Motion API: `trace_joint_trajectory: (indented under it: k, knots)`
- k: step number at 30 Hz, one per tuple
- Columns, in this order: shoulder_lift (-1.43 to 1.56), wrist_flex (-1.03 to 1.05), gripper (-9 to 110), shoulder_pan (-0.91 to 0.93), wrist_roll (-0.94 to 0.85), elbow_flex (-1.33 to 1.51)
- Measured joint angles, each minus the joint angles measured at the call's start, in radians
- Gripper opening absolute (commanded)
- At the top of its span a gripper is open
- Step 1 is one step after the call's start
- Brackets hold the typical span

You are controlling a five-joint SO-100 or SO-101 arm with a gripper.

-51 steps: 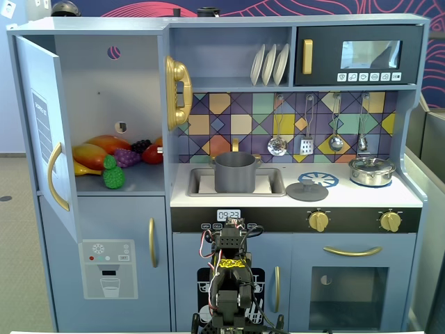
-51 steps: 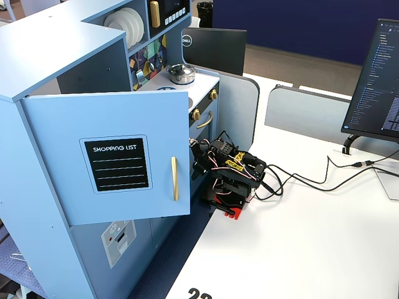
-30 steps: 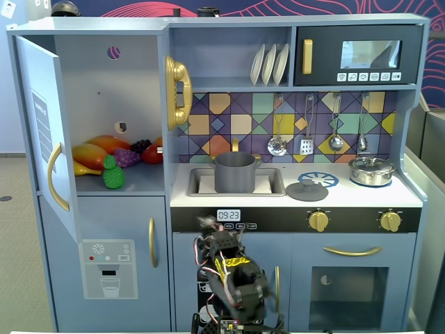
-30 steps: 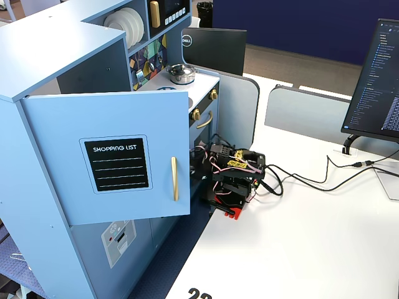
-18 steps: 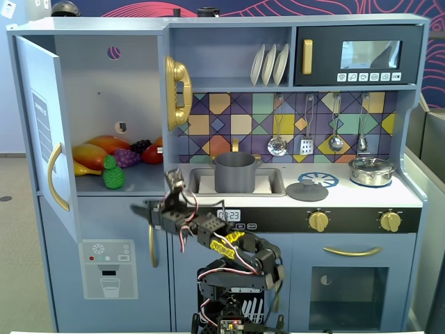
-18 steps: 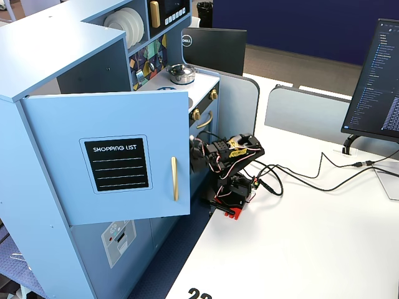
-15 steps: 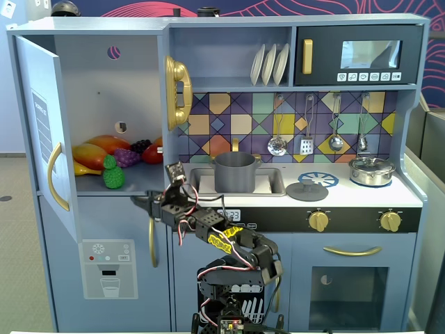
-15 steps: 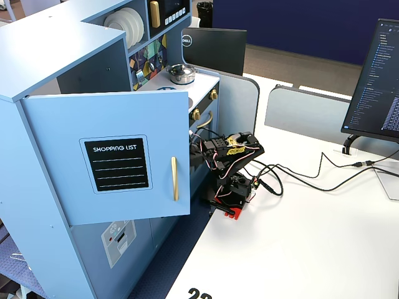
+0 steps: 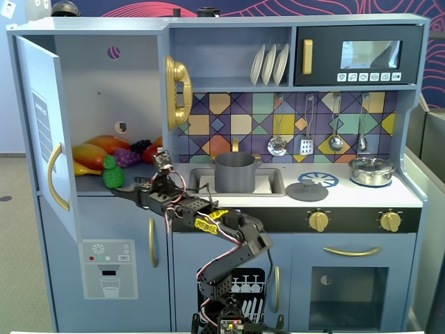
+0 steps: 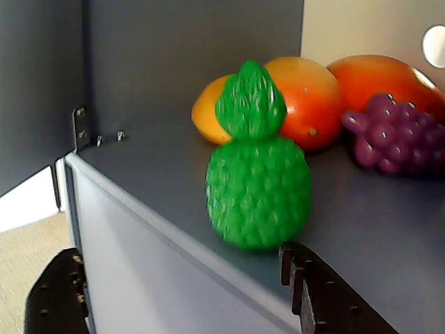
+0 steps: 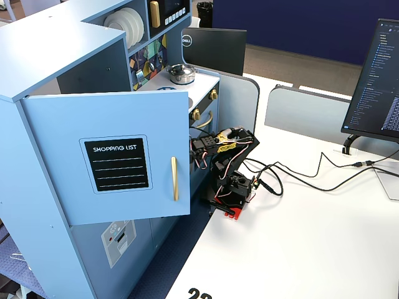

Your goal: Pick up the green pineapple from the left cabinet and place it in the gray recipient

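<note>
One small bright green bumpy toy pineapple [image 10: 258,182] stands upright near the front edge of the shelf inside the tall blue-gray wooden left cabinet [image 9: 104,90], whose door [image 11: 118,156] hangs open. Behind it lie two orange fruits and one purple grape bunch [image 10: 393,132]. One dark gray cylindrical pot [image 9: 235,172] sits in the sink. In the wrist view the claw [image 10: 191,292] is cut off at the bottom; its fingers stand wide apart, holding nothing, one just below the pineapple.
</note>
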Motion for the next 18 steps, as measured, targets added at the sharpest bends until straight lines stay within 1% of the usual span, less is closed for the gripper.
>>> trace_joint_trajectory:
  k: [8,18]
  knots:
    - [-0.232,-0.046,31,0.017,0.038,-0.163]
    - [-0.408,-0.072,31,0.086,0.08,-0.308]
